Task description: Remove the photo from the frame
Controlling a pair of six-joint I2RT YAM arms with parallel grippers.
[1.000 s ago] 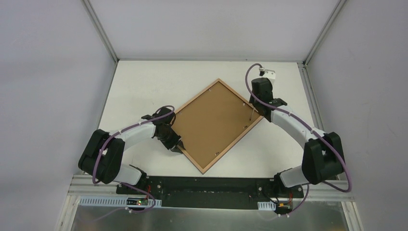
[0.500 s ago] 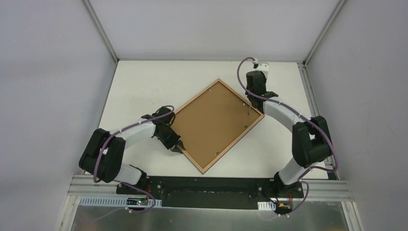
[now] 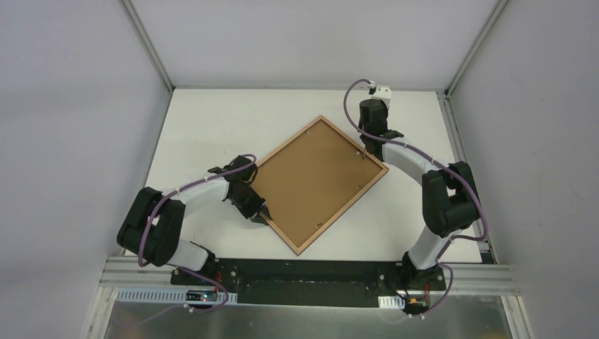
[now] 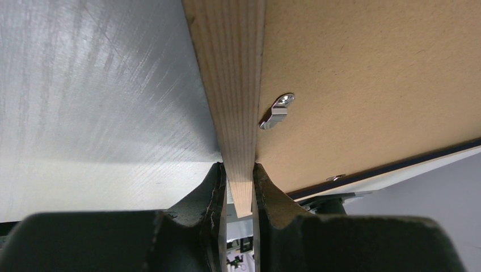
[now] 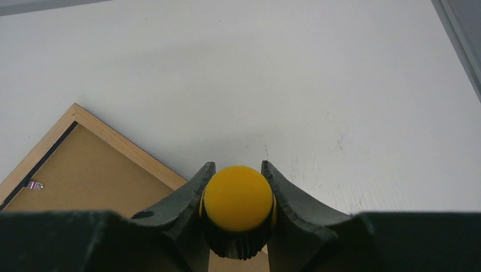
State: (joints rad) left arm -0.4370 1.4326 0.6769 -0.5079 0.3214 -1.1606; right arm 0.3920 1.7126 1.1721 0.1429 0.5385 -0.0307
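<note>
Overhead, the frame (image 3: 316, 182) lies back-up at the centre of the table (image 3: 212, 120), turned diamond-wise. Left arm bent low, left gripper (image 3: 260, 214) at the frame's 8 o'clock edge. Right arm sharply folded, right gripper (image 3: 369, 150) at its 2 o'clock edge.

Left wrist: jaws narrow, pinching the pale, grained wood rim (image 4: 235, 113). The matt brown fibreboard panel (image 4: 368, 85) carries a bright metal turn clip (image 4: 276, 111).

Right wrist: jaws clamped on a smooth yellow-domed tool (image 5: 237, 198) with a black ribbed collar. Frame corner at 10 o'clock.

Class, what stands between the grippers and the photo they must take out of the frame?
The brown backing board fills the back of the frame, pinned by metal tabs. No photo shows; presumably it lies beneath.
</note>
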